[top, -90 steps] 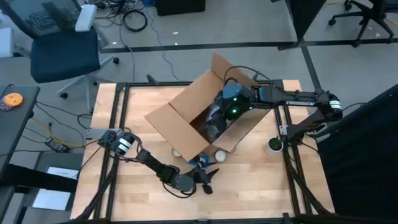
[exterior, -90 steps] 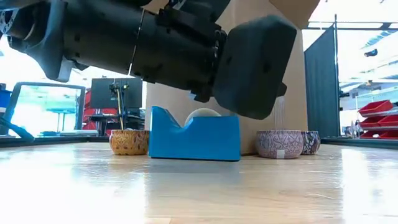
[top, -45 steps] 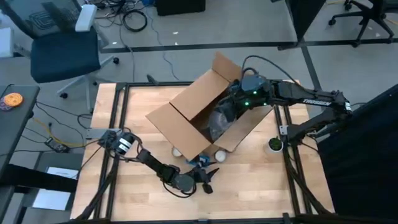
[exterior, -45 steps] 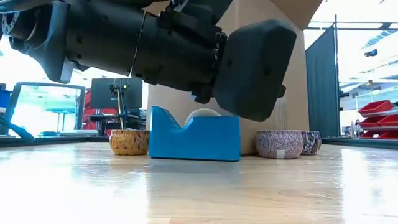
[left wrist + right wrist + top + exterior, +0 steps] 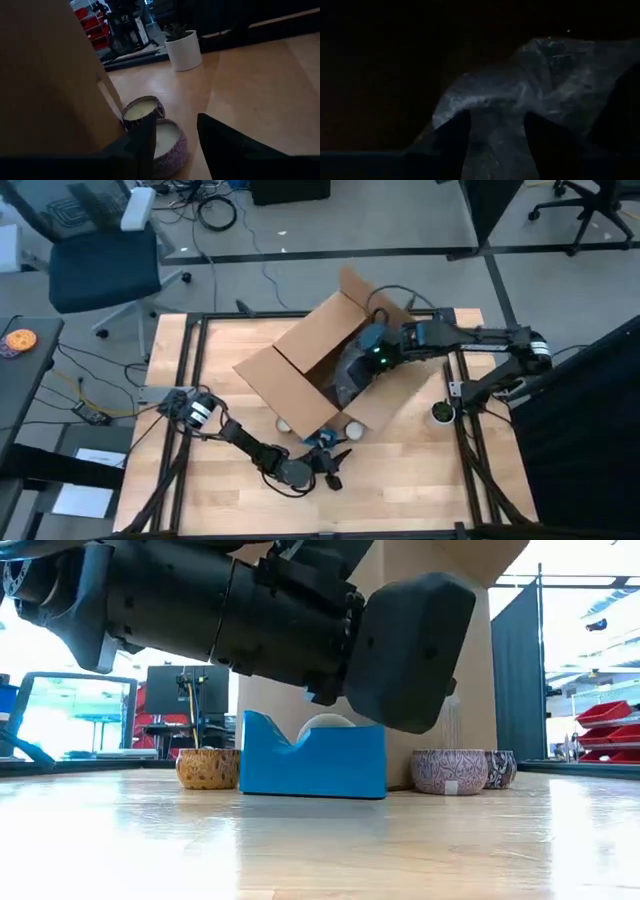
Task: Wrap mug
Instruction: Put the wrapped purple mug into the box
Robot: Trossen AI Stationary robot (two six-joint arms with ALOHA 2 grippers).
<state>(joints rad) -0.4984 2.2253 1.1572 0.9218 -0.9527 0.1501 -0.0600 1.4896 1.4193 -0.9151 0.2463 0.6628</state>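
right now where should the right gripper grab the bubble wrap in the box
Probably the raised crumpled fold of the bubble wrap, coming straight down through the open top of the box. The box walls block any side approach, and the right gripper, fingers open, already points at that fold.

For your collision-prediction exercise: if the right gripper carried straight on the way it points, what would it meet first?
Probably the crumpled clear plastic wrap inside the open cardboard box; the right gripper, fingers apart, points straight at it, though depth is unclear.
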